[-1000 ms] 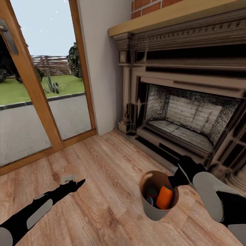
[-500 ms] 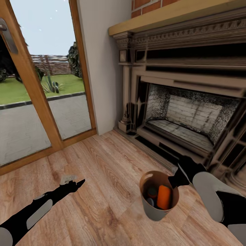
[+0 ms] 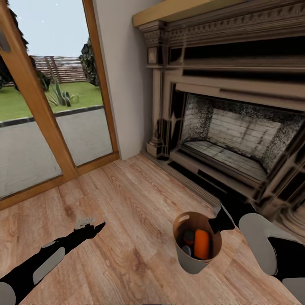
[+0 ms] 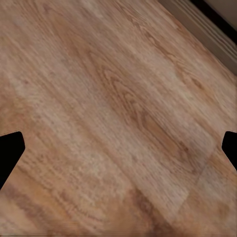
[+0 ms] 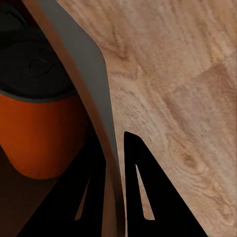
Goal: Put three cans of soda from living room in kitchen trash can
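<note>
The light grey trash can [image 3: 190,260] with its brown inside hangs near the hearth, and my right gripper [image 3: 219,223] is shut on its rim. In the right wrist view the two fingers [image 5: 140,197] pinch the bin's wall [image 5: 81,69]. An orange soda can [image 3: 202,244] lies inside the bin, close up in the right wrist view as the orange can [image 5: 39,138]. Beside it sit two darker cans [image 3: 187,243], one bluish, partly hidden. My left gripper [image 3: 88,223] is open over the plank floor, with bare wood between its fingertips [image 4: 10,153].
The ornate fireplace [image 3: 237,135] with its raised hearth step stands right behind the bin. A wood-framed glass door [image 3: 51,110] fills the left wall, with a white wall section [image 3: 127,84] between them. Brown plank floor [image 3: 127,203] stretches toward me.
The whole picture has shifted upward and a little left, so the camera has moved. Both arms and the bin keep their places in the view; the orange can has slid slightly inside the bin.
</note>
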Available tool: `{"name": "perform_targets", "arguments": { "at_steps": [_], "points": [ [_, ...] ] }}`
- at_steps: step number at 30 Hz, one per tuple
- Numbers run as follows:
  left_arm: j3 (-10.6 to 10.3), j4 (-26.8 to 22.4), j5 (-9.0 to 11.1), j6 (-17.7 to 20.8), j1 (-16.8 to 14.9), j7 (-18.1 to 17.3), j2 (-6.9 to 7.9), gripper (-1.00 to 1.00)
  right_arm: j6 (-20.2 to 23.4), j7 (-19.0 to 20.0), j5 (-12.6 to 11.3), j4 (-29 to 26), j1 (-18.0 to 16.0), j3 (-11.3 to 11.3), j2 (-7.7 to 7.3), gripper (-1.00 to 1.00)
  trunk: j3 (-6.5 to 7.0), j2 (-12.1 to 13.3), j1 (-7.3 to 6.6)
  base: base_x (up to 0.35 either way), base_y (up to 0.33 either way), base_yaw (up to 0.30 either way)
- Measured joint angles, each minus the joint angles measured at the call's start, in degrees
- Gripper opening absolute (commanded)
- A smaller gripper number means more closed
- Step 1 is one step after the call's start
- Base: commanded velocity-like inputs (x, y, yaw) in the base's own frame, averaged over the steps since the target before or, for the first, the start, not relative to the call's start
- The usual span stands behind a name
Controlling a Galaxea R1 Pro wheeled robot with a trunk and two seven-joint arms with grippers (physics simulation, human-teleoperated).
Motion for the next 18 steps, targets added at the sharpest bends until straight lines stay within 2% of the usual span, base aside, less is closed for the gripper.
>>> {"name": "perform_targets", "arguments": {
  "at_steps": [10, 18],
  "points": [
    [0.00, 1.55, 0.02, -1.31, 0.00, 0.00, 0.00, 1.00, -0.03, -0.02, 0.12, -0.02, 0.00, 0.07, 0.00, -1.00, -2.22, -0.13, 0.26, 0.000, 0.000, 0.000],
    [0.00, 1.90, 0.01, -1.42, 0.00, 0.00, 0.00, 1.00, -0.02, -0.02, 0.04, -0.06, 0.03, 0.00, -0.04, -1.00, -2.44, -0.15, 0.28, 0.000, 0.000, 0.000]
  ]
}}
